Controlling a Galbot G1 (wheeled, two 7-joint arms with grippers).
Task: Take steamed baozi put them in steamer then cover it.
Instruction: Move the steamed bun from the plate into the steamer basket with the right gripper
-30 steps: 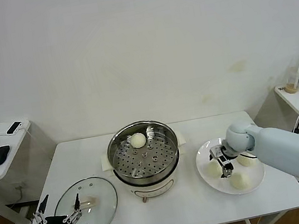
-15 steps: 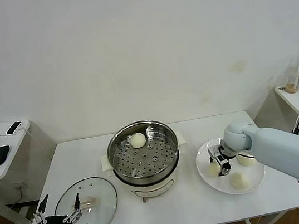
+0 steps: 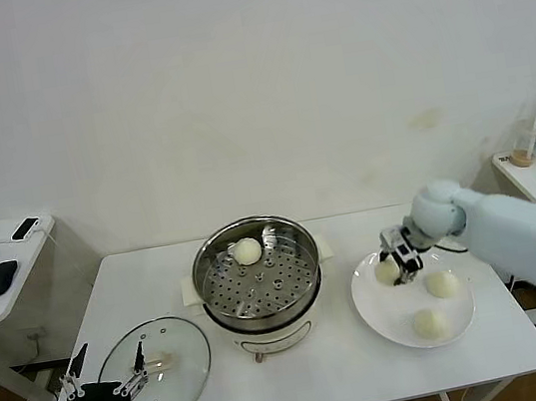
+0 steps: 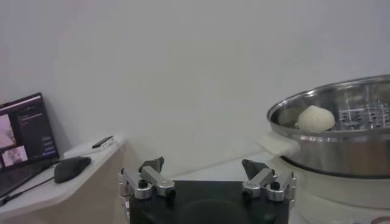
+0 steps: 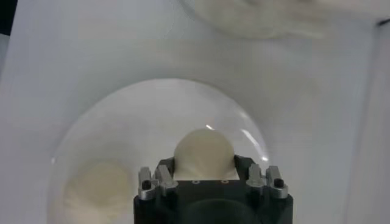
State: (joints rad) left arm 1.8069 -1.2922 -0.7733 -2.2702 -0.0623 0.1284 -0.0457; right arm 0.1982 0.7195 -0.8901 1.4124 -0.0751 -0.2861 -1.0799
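A white table (image 3: pixel 158 277) is standing against a plain pale wall, with the work spread across it. The right gripper (image 3: pixel 396 267) is hanging above the flat white plate (image 3: pixel 376 315), its jaws closed around a small round cream-white dough bun (image 3: pixel 388 269), apparently lifted just clear of the plate. From there the round shiny stainless-steel steamer pot (image 3: pixel 256 268) is lying well apart toward the robot's left, one bun (image 3: pixel 246 251) already sitting on its perforated tray; the carry is turning on that sideways gap. Two more buns (image 3: pixel 441 284) are waiting on the plate. The left gripper (image 3: pixel 102 391) is idling with jaws spread wide by the round clear glass lid (image 3: pixel 157 370) with its cream-white oblong handle.
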